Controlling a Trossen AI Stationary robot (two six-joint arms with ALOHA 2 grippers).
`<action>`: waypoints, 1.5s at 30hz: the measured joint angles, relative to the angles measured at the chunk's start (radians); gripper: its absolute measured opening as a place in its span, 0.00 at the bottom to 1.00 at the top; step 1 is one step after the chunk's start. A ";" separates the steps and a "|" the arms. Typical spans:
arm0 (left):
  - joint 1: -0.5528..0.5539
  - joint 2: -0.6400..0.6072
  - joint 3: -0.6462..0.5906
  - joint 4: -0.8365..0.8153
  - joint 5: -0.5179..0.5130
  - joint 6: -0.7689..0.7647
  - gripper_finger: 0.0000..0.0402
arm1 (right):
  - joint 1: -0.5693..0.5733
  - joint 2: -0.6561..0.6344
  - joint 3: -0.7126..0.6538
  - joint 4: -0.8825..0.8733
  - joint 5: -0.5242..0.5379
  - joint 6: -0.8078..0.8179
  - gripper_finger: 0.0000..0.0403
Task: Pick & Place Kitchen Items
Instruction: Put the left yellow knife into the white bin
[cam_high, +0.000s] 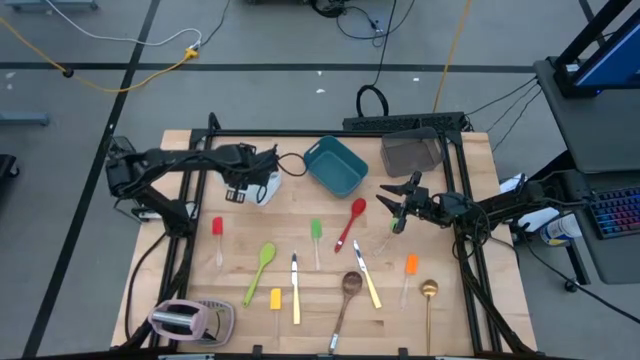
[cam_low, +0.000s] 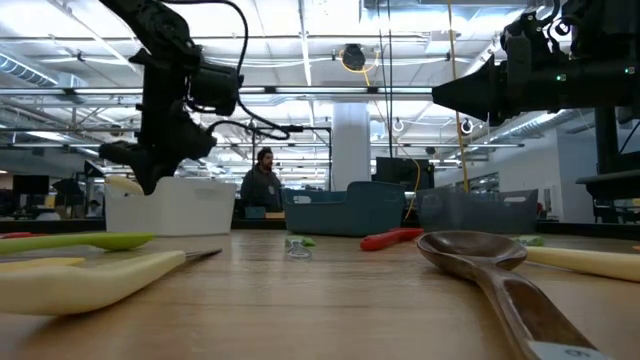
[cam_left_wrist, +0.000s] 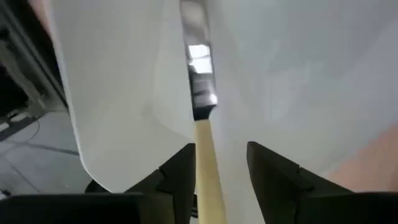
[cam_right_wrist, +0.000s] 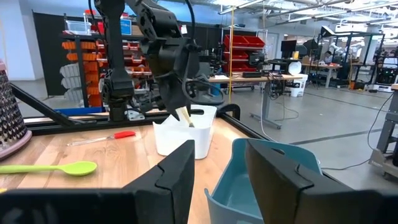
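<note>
Cream-handled knife (cam_left_wrist: 206, 168) between left gripper (cam_left_wrist: 221, 180) fingers, apart, over white tub (cam_high: 265, 187); release fully, retract straight up. Right gripper (cam_high: 392, 203) apart, empty.

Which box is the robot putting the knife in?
The white tub, under the left gripper. The teal tub and grey tub sit farther right.

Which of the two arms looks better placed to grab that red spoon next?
Probably the right. Its hand hangs open and empty near the red spoon, while the left hand is over the white tub, fingers apart around a knife.
</note>
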 joint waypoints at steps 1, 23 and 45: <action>-0.007 -0.018 0.002 -0.007 0.000 -0.017 0.36 | 0.000 0.000 0.000 0.000 0.000 0.000 0.33; -0.287 -0.295 0.079 0.021 0.273 -0.937 0.32 | 0.000 0.000 0.000 -0.007 0.000 0.005 0.33; -0.788 0.040 0.080 0.508 0.340 -1.464 0.32 | 0.001 0.000 0.000 -0.081 -0.003 0.142 0.33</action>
